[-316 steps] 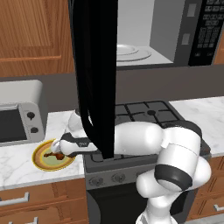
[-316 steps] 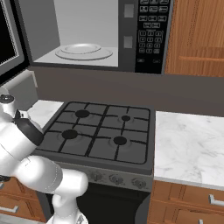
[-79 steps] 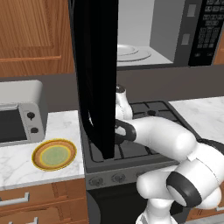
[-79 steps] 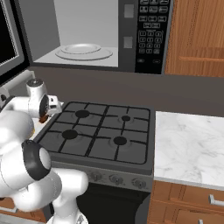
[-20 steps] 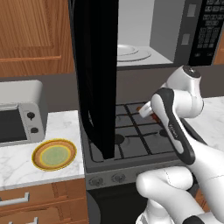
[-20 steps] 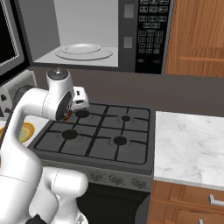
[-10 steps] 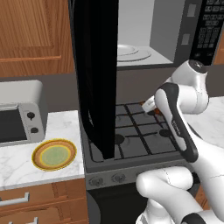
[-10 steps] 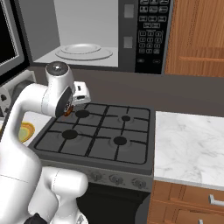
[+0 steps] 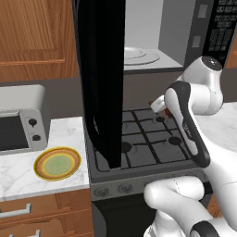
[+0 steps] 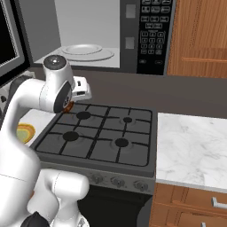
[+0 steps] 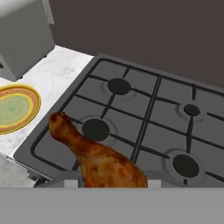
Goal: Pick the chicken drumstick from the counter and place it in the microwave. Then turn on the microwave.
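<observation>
Hand view: jaws grip the chicken drumstick [image 11: 98, 159] above the stovetop [image 11: 144, 109]

I see the gripper [image 10: 82, 91], once down at the yellow plate [image 9: 57, 163] near the counter's [image 9: 18, 169] front edge, now raised near the stovetop's [image 9: 148, 141] front edge, below the microwave [image 10: 93, 35]. The chicken drumstick [image 11: 94, 155] has left the plate and hangs clamped between the fingers. In the last half second the hand rises slightly.
</observation>
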